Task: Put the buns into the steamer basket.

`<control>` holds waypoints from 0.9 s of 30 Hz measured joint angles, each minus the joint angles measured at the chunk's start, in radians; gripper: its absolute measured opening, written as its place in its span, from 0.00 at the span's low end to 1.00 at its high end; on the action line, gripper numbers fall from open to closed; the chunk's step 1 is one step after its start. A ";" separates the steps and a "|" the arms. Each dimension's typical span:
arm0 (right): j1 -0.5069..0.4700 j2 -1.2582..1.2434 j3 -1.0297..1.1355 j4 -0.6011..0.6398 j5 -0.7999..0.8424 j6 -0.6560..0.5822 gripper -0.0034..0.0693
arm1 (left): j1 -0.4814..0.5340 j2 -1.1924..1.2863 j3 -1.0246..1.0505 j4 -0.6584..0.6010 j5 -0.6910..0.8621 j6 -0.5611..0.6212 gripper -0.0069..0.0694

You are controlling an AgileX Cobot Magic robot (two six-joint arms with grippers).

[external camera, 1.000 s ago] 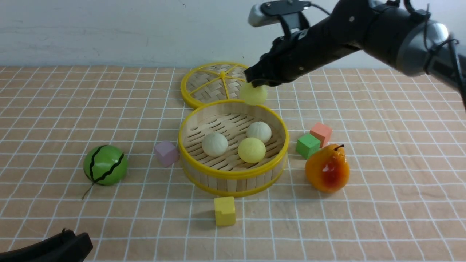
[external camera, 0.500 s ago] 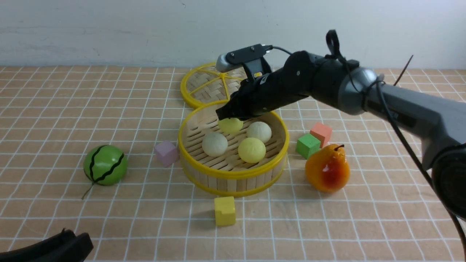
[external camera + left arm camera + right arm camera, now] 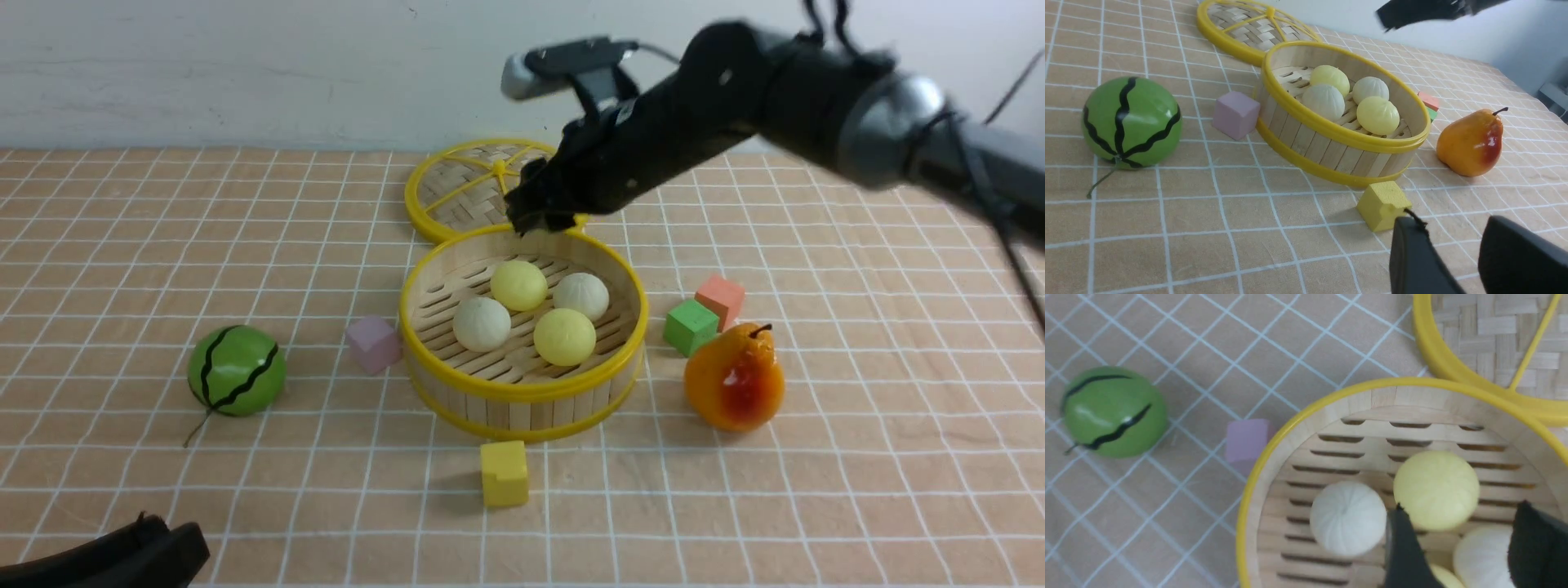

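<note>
The steamer basket point(image 3: 522, 392) stands mid-table with two off-white buns point(image 3: 482, 323) point(image 3: 580, 296) and two pale yellow buns point(image 3: 518, 285) point(image 3: 564, 336) lying on its slatted floor. My right gripper point(image 3: 540, 222) hovers above the basket's back rim, open and holding nothing. In the right wrist view its fingers point(image 3: 1404, 547) are spread above a yellow bun point(image 3: 1435, 490) and a white bun point(image 3: 1347, 516), touching neither. My left gripper point(image 3: 1449, 222) is open and empty, low over the table's near left, well to the left of the yellow cube point(image 3: 1382, 204).
The woven lid point(image 3: 469, 192) lies flat behind the basket. A green watermelon ball point(image 3: 237, 370) sits at the left and a pear point(image 3: 735, 380) at the right. Cubes ring the basket: purple point(image 3: 372, 343), yellow point(image 3: 504, 472), green point(image 3: 690, 327), red point(image 3: 720, 298).
My right gripper lowered a pale yellow bun into the basket, opened and let it go, then rose above the back rim. The left arm has not moved.
</note>
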 joint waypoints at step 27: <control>-0.001 -0.703 0.553 -0.140 0.419 0.230 0.03 | 0.000 0.000 0.000 0.000 0.000 0.000 0.40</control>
